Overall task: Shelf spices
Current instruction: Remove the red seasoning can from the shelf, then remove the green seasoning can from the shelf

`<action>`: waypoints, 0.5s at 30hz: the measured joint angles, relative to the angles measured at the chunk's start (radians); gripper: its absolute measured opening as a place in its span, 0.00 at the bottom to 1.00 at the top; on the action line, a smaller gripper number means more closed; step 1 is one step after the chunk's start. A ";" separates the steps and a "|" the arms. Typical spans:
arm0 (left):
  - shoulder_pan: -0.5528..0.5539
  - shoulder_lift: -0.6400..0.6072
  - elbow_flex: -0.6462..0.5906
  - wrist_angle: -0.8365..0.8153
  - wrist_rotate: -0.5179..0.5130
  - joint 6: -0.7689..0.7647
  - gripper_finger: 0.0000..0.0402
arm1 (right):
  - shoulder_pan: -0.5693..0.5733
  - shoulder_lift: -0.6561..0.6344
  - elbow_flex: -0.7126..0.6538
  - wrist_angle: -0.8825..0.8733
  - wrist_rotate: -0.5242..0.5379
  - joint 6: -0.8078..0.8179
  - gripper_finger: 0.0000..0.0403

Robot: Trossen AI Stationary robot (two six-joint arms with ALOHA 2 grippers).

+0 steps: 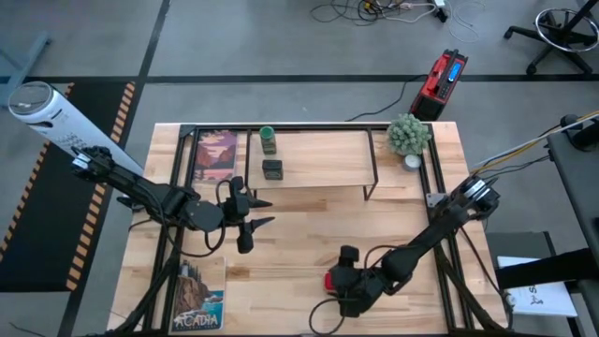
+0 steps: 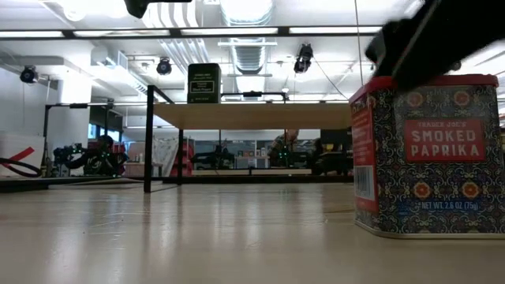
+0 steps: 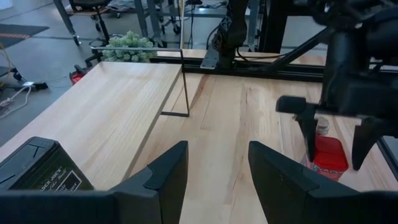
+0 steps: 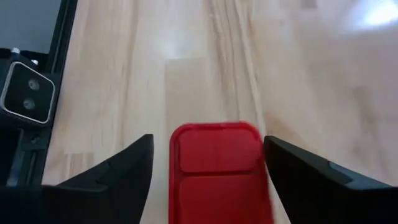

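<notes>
The shelf (image 1: 323,159) stands at the table's far side. On its board are the green-capped jar (image 1: 268,139) and the squat dark jar (image 1: 272,168) (image 3: 37,168). The red square tin (image 1: 329,279) (image 2: 430,154) stands upright on the table near the near edge. My right gripper (image 4: 208,146) is open and comes down over the tin, one finger on either side of its red lid (image 4: 216,162); a narrow gap shows on each side. A tiny jar (image 3: 321,127) shows just behind the tin. My left gripper (image 1: 270,212) (image 3: 217,155) hovers open and holds nothing, in front of the shelf near the dark jar.
A green potted plant (image 1: 409,134) sits at the shelf's right end. One picture card (image 1: 216,154) lies by the shelf's left end, and another (image 1: 198,295) at the near left corner. Black frame rails (image 1: 447,271) run along both table sides. Bare wood (image 1: 299,239) lies between shelf and tin.
</notes>
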 joint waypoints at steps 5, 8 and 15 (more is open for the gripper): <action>0.000 0.000 0.000 0.002 -0.001 0.014 0.39 | -0.009 -0.078 0.084 -0.074 0.088 -0.076 0.72; 0.000 0.000 0.000 0.003 -0.029 0.029 0.39 | -0.032 -0.135 0.089 -0.060 0.114 -0.147 0.72; 0.002 0.000 0.000 -0.033 -0.101 0.046 0.39 | -0.179 -0.230 0.061 -0.040 0.104 -0.380 0.70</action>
